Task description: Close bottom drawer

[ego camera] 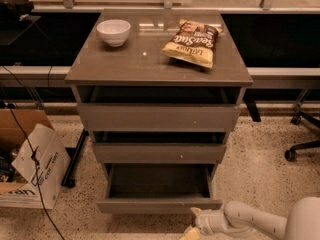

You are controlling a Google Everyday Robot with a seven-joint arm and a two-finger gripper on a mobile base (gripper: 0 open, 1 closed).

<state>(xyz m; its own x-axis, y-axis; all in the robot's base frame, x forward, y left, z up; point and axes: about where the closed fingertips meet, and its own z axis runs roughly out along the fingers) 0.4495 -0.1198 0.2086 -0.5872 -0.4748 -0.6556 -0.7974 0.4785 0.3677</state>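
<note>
The bottom drawer is the lowest and narrowest of three grey-brown drawers; it stands pulled out, its deep box open and empty, its flat handleless front facing me. My gripper is at the bottom edge of the camera view, just below and in front of the right part of that drawer front, on the end of a white arm coming from the lower right. I cannot tell whether it touches the front.
The cabinet top holds a white bowl and a chip bag. A cardboard box with cables lies on the floor at left. An office chair base stands at right.
</note>
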